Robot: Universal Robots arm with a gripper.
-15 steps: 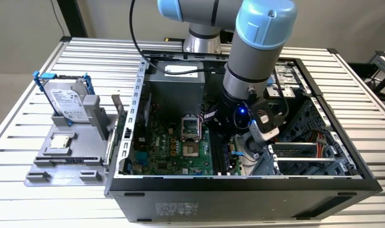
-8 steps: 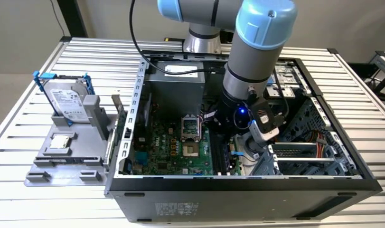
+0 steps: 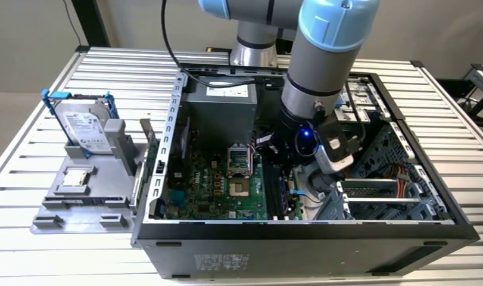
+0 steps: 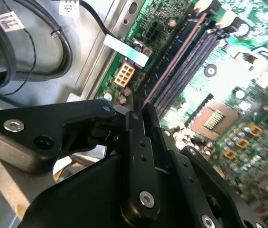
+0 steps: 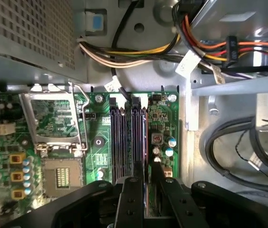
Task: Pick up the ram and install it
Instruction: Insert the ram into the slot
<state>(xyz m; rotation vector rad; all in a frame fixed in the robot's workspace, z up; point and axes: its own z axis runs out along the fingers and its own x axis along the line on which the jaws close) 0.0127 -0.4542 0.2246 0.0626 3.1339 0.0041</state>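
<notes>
Cable bundle [image 5: 138, 52] and drive cage [image 3: 384, 179] crowd the tool [image 5: 145, 185] over the memory slots [image 5: 129, 137].

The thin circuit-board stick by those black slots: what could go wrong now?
The thin, narrow ram stick sits edge-on along the long black memory slots, at the gripper. If slightly misaligned, pressing could bend it or strain the green motherboard. The coloured cable bundle nearby might snag the arm.

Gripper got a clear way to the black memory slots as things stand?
Likely yes. The gripper hangs right at the black memory slots on the motherboard, and no cable crosses them. The wire bundle and the black cables lie beyond the board's edges.
</notes>
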